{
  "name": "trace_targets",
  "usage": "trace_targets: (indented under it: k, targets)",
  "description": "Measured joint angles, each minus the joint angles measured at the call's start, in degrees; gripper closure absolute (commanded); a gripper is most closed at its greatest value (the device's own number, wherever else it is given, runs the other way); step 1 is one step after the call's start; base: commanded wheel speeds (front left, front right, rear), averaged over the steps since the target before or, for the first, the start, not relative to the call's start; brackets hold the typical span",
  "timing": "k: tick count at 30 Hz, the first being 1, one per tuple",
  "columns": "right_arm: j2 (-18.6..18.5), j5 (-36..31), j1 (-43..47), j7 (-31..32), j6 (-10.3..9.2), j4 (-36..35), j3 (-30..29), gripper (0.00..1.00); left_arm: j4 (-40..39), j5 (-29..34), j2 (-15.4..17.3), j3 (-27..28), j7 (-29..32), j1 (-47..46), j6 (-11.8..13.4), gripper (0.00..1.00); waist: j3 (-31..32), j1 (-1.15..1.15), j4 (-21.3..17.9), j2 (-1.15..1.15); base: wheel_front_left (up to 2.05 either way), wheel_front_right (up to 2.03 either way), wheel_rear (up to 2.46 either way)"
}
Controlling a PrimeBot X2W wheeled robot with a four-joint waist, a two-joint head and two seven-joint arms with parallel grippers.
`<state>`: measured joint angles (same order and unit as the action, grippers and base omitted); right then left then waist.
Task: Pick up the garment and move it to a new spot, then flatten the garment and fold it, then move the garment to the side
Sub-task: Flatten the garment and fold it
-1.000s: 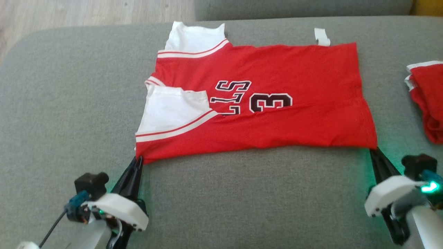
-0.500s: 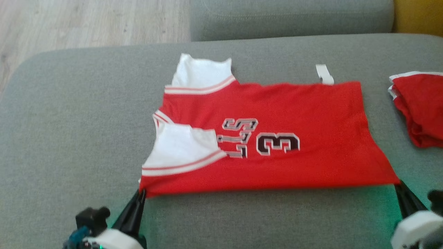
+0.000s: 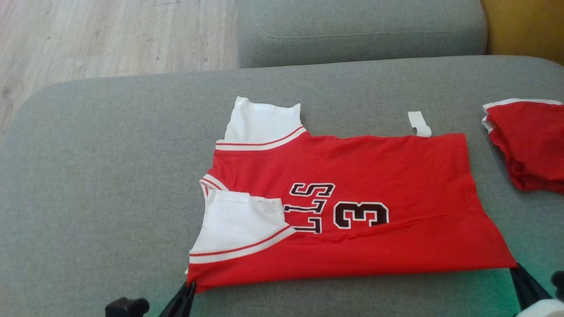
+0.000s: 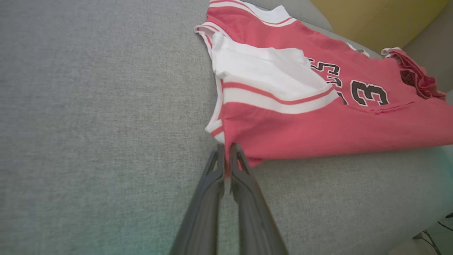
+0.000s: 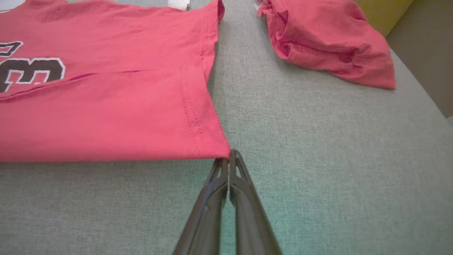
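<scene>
Shirt (image 3: 374, 171), red, lies flat, centred on the couch (image 3: 101, 176). Left gripper (image 4: 225, 150) pinches its 7 o'clock corner; right gripper (image 5: 230, 156), closed tight, pinches its 5 o'clock corner. Another red bundle (image 3: 528, 145) sits at 3 o'clock.

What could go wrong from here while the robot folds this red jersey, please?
The left gripper and right gripper pinch only the very corners of the jersey, so the cloth may slip out. The other red garment lies close on the right; a sideways move could snag it.
</scene>
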<state>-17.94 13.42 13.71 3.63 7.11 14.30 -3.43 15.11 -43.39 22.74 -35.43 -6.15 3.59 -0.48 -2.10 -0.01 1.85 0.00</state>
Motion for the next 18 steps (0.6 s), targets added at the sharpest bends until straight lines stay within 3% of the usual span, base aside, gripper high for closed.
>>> trace_targets:
  k: [1,2,4,5,11,18]
  targets:
    - [0.1,0.0,0.1,0.0,0.00,-0.2,0.0,0.42,-0.4,-0.1,0.3,0.0,0.1,0.3,0.1,0.99,0.1,0.00,-0.1,0.00,0.00,0.00,0.00]
    - [0.1,0.0,0.1,0.5,0.00,-0.5,0.1,0.00,-0.7,-0.1,0.5,0.0,0.6,0.4,0.1,0.83,0.1,0.00,-0.2,0.00,0.00,0.00,0.00]
    - [0.2,-0.3,0.1,1.2,0.00,-0.8,0.3,0.00,-1.1,-0.2,0.9,-0.3,1.6,0.3,0.0,0.40,0.3,0.00,-0.3,0.00,0.00,0.00,0.00]
    - [0.2,-0.8,0.1,1.3,0.00,-1.2,0.2,0.00,-1.3,-0.2,1.1,-0.6,2.4,0.3,-0.1,0.00,0.3,0.00,-0.3,0.00,0.00,0.00,0.00]
    - [0.2,-2.1,0.5,2.5,0.00,-5.6,-0.3,0.00,-3.0,0.1,2.5,-2.0,6.6,-3.2,-1.4,0.00,-0.6,0.00,-0.5,0.00,0.00,0.00,0.00]
    - [1.3,-3.6,-0.9,3.6,0.00,-10.9,0.3,0.00,-5.5,1.4,6.1,-1.1,13.3,-22.0,-5.1,0.00,-4.4,0.01,-1.6,0.00,0.00,0.00,0.00]
